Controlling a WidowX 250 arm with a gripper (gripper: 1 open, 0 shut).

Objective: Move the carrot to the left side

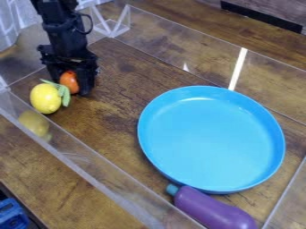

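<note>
We find the toy carrot (70,82) near ten o'clock on the wooden tabletop (120,125), its orange body partly hidden by the dark fingers of the gripper (70,77) and its yellow-green leafy top trailing toward the toy lemon (46,97). The fingers stand parted, one to each side of the carrot; whether their pads press on it we cannot tell, since the dark mechanism covers the contact. The lemon lies just beside the carrot on its seven-o'clock side, close to the clear plastic wall (89,165) that runs from nine o'clock toward six. Well apart from this group, the blue plate (210,139) occupies the three-to-four-o'clock region, and the toy eggplant (213,207) lies near five o'clock, just beyond the plate's rim.

We judge the carrot to be already at the left side, so that the likely remaining step is a clean release and withdrawal. The chief hazard is dragging: should a finger catch the leaves as the arm (63,31) lifts, the carrot could be pulled out of place or tipped. A sideways exit toward seven o'clock could push the lemon, which being rounded might roll against the wall. Opening the fingers wider in this tight corner could likewise nudge either toy.
</note>
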